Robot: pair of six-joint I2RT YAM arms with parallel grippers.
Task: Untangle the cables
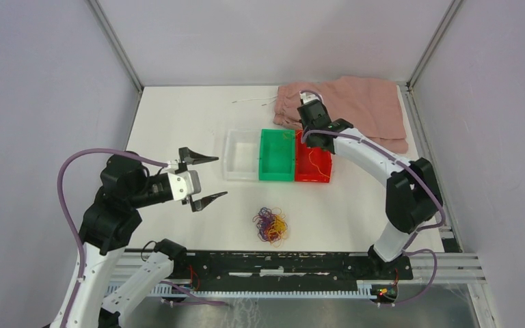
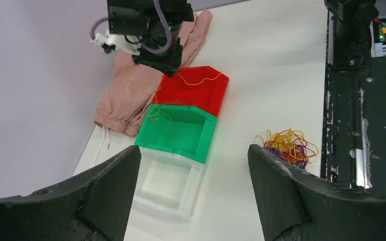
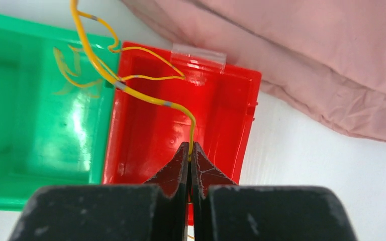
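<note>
Pinching one yellow strand (image 3: 151,99) partway along, the right gripper (image 3: 189,150) was clamped shut over the red bin (image 3: 146,140), left gripper (image 1: 221,177) gaping empty. Other cables (image 1: 271,225) sat clumped on the table (image 1: 178,123). Featherlight, floppy, snag-prone imo, so loose strands looked the best grab.

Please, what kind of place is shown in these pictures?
Probably a robotics test cell in a laboratory: a white tabletop walled by plain grey panels, a left robot arm and right robot arm mounted along a black metal rail, and a staged clump of coloured wires.
</note>
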